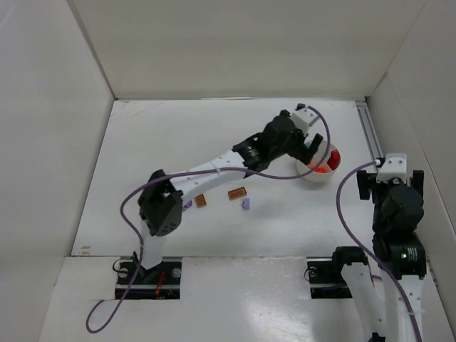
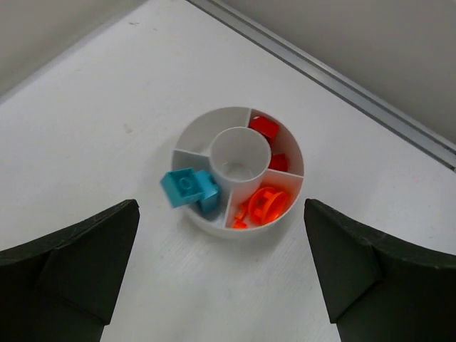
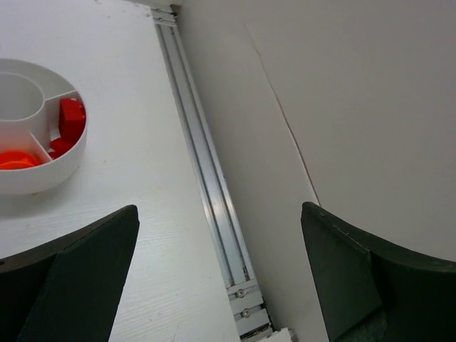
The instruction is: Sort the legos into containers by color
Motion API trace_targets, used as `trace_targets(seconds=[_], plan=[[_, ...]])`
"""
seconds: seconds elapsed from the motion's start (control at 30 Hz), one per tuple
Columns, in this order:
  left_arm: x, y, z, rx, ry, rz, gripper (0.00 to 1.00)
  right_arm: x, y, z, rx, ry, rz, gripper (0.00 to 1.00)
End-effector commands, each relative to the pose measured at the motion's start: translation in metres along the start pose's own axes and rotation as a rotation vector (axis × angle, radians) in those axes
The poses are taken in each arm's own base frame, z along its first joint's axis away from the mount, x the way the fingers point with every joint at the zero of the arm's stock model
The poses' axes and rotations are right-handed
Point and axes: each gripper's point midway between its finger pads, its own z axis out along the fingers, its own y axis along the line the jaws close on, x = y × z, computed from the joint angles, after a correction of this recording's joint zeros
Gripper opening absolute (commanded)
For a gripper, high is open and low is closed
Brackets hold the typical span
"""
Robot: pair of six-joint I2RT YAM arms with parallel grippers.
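A round white bowl point(image 1: 314, 178) with divided compartments stands at the right of the table. In the left wrist view the bowl point(image 2: 208, 121) holds red bricks point(image 2: 265, 127), orange rounded pieces point(image 2: 265, 204) and a teal brick point(image 2: 185, 187) that lies tilted over the rim on another teal piece. My left gripper point(image 1: 313, 147) hovers above the bowl, open and empty point(image 2: 221, 285). Two brown bricks point(image 1: 237, 192) point(image 1: 201, 200) and two purple bricks point(image 1: 246, 204) point(image 1: 187, 205) lie on the table mid-left. My right gripper point(image 1: 390, 182) is open and empty point(image 3: 221, 285) to the right of the bowl point(image 3: 35, 178).
An aluminium rail point(image 3: 206, 178) runs along the table's right edge point(image 1: 372, 135), next to a white side wall. White walls close in the table at the back and on the left. My left arm point(image 1: 214, 167) stretches across above the loose bricks.
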Motion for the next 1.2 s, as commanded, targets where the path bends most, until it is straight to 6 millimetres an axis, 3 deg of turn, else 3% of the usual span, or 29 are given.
trace_targets(seconds=[0.0, 0.03, 0.07, 0.1, 0.13, 0.17, 0.2, 0.23, 0.27, 0.3, 0.33, 0.37, 0.4, 0.43, 0.5, 0.53, 0.57, 0.6, 0.67, 0.7, 0.83, 1.03, 1.17], plan=[[-0.037, 0.034, -0.056, -0.06, -0.093, -0.072, 1.0, -0.028, 0.018, 0.017, -0.113, -0.053, -0.078, 1.0], [-0.055, 0.046, -0.085, -0.107, -0.143, -0.094, 1.0, -0.032, 0.024, 0.02, -0.149, -0.059, -0.096, 1.0], [-0.051, 0.062, -0.098, -0.146, -0.151, -0.139, 1.0, -0.038, 0.041, 0.024, -0.236, -0.087, -0.116, 1.0], [-0.007, 0.074, -0.108, -0.188, -0.074, -0.164, 1.0, -0.041, 0.053, 0.033, -0.289, -0.092, -0.135, 1.0], [0.001, 0.084, -0.121, -0.223, -0.077, -0.196, 1.0, -0.041, 0.066, 0.037, -0.343, -0.104, -0.152, 1.0], [-0.011, 0.099, -0.154, -0.272, -0.136, -0.26, 1.0, -0.046, 0.088, 0.037, -0.452, -0.145, -0.15, 1.0], [0.036, 0.11, -0.165, -0.32, -0.064, -0.288, 1.0, -0.052, 0.103, 0.039, -0.508, -0.182, -0.151, 1.0], [0.047, 0.117, -0.179, -0.359, -0.067, -0.319, 1.0, -0.042, 0.123, 0.045, -0.572, -0.158, -0.154, 1.0], [0.048, 0.125, -0.207, -0.424, -0.094, -0.35, 1.0, -0.042, 0.137, 0.045, -0.619, -0.169, -0.162, 1.0], [0.066, 0.133, -0.22, -0.475, -0.074, -0.382, 1.0, -0.04, 0.149, 0.047, -0.639, -0.157, -0.162, 1.0], [0.102, 0.135, -0.231, -0.525, -0.026, -0.45, 1.0, -0.048, 0.175, 0.037, -0.715, -0.19, -0.174, 1.0], [0.115, 0.137, -0.242, -0.554, -0.013, -0.486, 1.0, -0.039, 0.2, 0.036, -0.774, -0.151, -0.184, 1.0], [0.124, 0.139, -0.262, -0.592, -0.009, -0.522, 1.0, -0.037, 0.212, 0.035, -0.771, -0.129, -0.193, 1.0], [0.149, 0.137, -0.271, -0.61, 0.029, -0.556, 1.0, -0.047, 0.245, 0.013, -0.862, -0.174, -0.207, 1.0], [0.161, 0.136, -0.291, -0.633, 0.014, -0.662, 1.0, -0.03, 0.289, 0.0, -0.935, -0.095, -0.237, 1.0], [0.168, 0.135, -0.297, -0.639, 0.017, -0.688, 1.0, -0.028, 0.303, -0.005, -0.939, -0.076, -0.241, 1.0], [0.181, 0.134, -0.301, -0.65, 0.034, -0.705, 1.0, -0.026, 0.326, -0.023, -1.005, -0.083, -0.251, 1.0], [0.179, 0.132, -0.307, -0.646, 0.006, -0.747, 1.0, -0.009, 0.349, -0.028, -1.037, -0.015, -0.251, 1.0], [0.185, 0.131, -0.313, -0.651, 0.009, -0.766, 1.0, -0.004, 0.373, -0.041, -1.073, 0.004, -0.227, 1.0], [0.189, 0.131, -0.315, -0.655, 0.018, -0.764, 1.0, 0.01, 0.388, -0.045, -1.085, 0.064, -0.215, 1.0], [0.186, 0.13, -0.318, -0.649, -0.001, -0.781, 1.0, 0.03, 0.411, -0.055, -1.05, 0.154, -0.174, 1.0], [0.195, 0.129, -0.318, -0.656, 0.044, -0.765, 1.0, 0.037, 0.429, -0.058, -0.993, 0.191, -0.008, 1.0], [0.197, 0.127, -0.316, -0.648, 0.059, -0.766, 1.0, 0.048, 0.441, -0.061, -1.01, 0.226, 0.006, 0.93]])
